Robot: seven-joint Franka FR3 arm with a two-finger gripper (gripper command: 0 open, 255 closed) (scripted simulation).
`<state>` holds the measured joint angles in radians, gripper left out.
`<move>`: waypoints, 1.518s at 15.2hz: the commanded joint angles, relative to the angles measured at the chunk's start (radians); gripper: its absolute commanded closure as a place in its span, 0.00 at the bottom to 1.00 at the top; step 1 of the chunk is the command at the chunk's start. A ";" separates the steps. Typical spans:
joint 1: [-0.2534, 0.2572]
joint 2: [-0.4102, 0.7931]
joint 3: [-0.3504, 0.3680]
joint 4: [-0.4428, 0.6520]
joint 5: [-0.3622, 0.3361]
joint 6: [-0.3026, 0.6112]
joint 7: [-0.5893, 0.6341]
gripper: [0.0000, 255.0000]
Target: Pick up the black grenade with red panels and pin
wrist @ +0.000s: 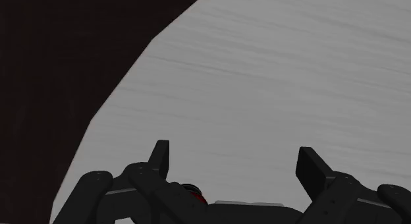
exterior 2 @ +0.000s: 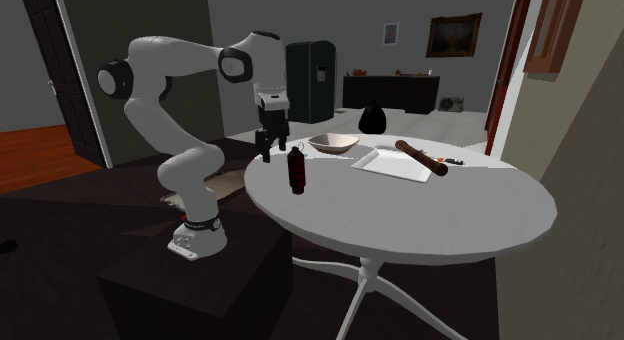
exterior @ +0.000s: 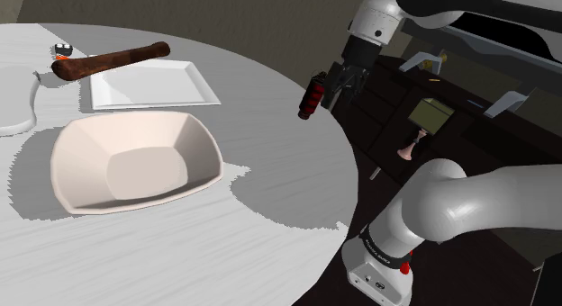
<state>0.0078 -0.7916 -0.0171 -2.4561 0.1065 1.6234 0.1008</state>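
Two black fingers [wrist: 160,160] of my gripper [exterior: 346,86] stand wide apart, clasping nothing, above the rim of the round white table [exterior: 270,214]. The black grenade with red panels [exterior: 311,95] stands at the table's edge nearest my stand, just beside my fingertips and not between them. Farther in sit a pale angular bowl [exterior: 83,169] and a white square plate [exterior: 153,84], with a brown club [exterior: 108,61] lying along the plate's far side.

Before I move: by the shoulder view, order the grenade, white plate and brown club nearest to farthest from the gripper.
1. Grenade, just beside the gripper at the table edge.
2. White plate, mid-table.
3. Brown club, beyond the plate.
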 commanded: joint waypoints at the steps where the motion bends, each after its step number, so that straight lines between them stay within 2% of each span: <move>1: 0.000 0.000 0.000 0.000 0.000 0.000 0.000 0.00; 9: 0.022 0.140 -0.082 0.192 -0.068 0.111 -0.209 0.00; 16: 0.019 0.126 -0.084 0.087 -0.069 0.201 -0.216 0.00; 19: 0.019 0.125 -0.085 0.079 -0.069 0.209 -0.217 0.00; 20: 0.020 0.124 -0.083 0.079 -0.068 0.209 -0.215 1.00; 23: 0.020 0.125 -0.083 0.078 -0.068 0.210 -0.214 1.00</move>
<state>0.0272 -0.6670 -0.1002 -2.3765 0.0373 1.8337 -0.1134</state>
